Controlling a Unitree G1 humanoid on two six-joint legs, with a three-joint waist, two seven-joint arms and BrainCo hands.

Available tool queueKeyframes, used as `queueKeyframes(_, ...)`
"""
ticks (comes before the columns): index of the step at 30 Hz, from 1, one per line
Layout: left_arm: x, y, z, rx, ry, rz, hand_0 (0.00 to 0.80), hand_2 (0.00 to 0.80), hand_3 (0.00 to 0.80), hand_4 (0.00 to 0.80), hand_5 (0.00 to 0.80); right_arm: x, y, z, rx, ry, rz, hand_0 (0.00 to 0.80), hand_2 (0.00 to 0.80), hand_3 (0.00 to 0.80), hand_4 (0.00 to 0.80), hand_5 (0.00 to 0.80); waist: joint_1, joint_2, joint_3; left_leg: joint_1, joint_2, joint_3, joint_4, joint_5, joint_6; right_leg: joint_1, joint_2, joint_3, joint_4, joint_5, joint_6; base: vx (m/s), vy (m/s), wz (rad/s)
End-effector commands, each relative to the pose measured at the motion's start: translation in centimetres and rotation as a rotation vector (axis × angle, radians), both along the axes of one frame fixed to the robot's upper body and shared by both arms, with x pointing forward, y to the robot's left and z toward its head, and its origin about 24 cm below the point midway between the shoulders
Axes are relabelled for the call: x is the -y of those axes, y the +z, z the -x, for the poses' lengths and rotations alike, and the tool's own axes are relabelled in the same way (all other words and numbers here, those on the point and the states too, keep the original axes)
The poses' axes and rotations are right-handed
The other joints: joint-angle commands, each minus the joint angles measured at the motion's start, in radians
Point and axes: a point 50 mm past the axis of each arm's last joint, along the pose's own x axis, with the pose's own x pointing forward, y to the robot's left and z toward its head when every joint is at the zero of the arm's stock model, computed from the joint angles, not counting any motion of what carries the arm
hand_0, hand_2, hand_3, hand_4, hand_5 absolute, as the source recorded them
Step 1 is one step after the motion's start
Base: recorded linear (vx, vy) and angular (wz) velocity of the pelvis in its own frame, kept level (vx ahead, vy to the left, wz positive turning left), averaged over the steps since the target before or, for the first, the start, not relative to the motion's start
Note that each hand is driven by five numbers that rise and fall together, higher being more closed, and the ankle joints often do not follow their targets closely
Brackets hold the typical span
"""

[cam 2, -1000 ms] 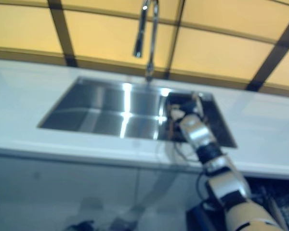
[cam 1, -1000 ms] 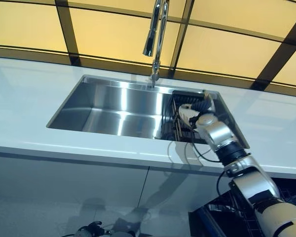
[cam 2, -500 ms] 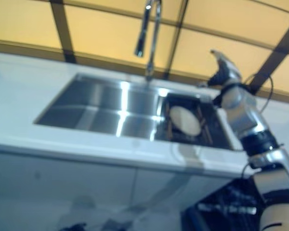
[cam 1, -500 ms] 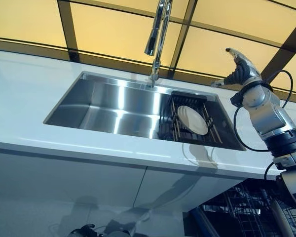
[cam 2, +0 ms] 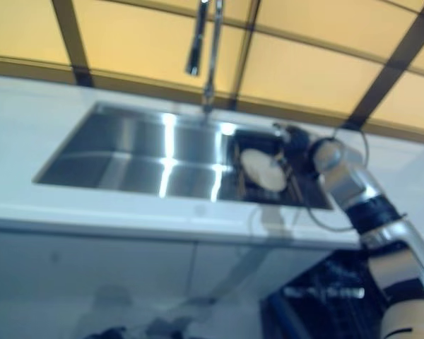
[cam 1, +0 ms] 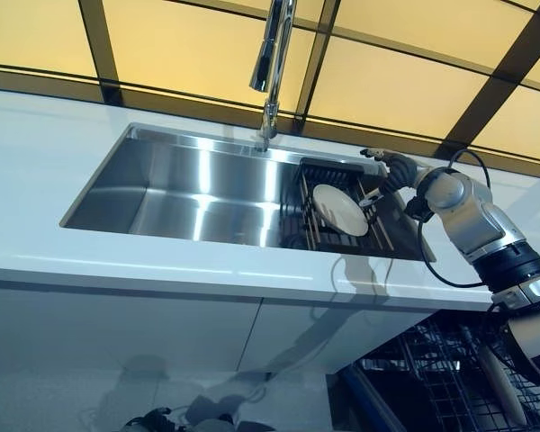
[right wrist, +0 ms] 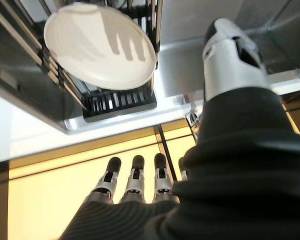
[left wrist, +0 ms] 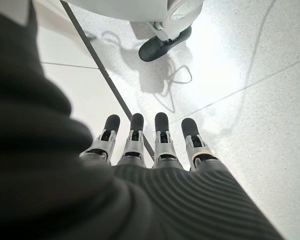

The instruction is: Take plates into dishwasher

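The robot's right hand hovered above the far right corner of a steel sink, fingers straight and spread, holding nothing. Just below and beside it, a white plate leaned tilted in a black dish rack set in the sink's right end, clear of the fingers. The left hand hung low over the tiled floor, fingers straight and empty. Well below the right hand, under the white worktop, a dishwasher's wire rack stood open.
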Motion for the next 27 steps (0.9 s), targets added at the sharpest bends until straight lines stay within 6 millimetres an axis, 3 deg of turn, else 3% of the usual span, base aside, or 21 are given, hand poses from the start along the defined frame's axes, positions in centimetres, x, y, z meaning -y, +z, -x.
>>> queueKeyframes(1,0.4,0.4,-1.8,0.05,-0.024,0.007,0.0,0.0,0.0,0.0,0.0,0.9,3.0,-0.4,0.096,-0.055,-0.019,0.0,0.0,0.0,0.0,0.0,-0.01,0.007,0.008,0.018,-0.007,0.018,-0.002,-0.093,-0.038,-0.089,-0.051,0.042,0.039,0.037,0.0,0.0,0.0,0.0)
queueKeyframes(17,1.1,0.2,-1.6,0.042,-0.064,0.023,0.0,0.0,0.0,0.0,0.0,1.1,-0.7,-0.5,0.032,-0.139,-0.046,0.0,0.0,0.0,0.0,0.0,0.001,0.022,0.029,0.013,-0.008,0.004,-0.002,-0.092,-0.04,-0.107,-0.061,0.033,0.037,0.046,0.007,0.019,-0.006,0.03)
queueKeyframes(27,1.5,0.0,-0.9,0.026,-0.088,0.035,0.0,0.0,0.0,0.0,0.0,1.6,-1.4,-0.5,0.063,-0.197,-0.053,0.0,0.0,0.0,0.0,0.0,0.003,0.038,0.048,0.004,-0.006,-0.012,-0.002,-0.088,-0.043,-0.134,-0.068,0.038,0.052,0.049,0.007,0.057,-0.012,0.08)
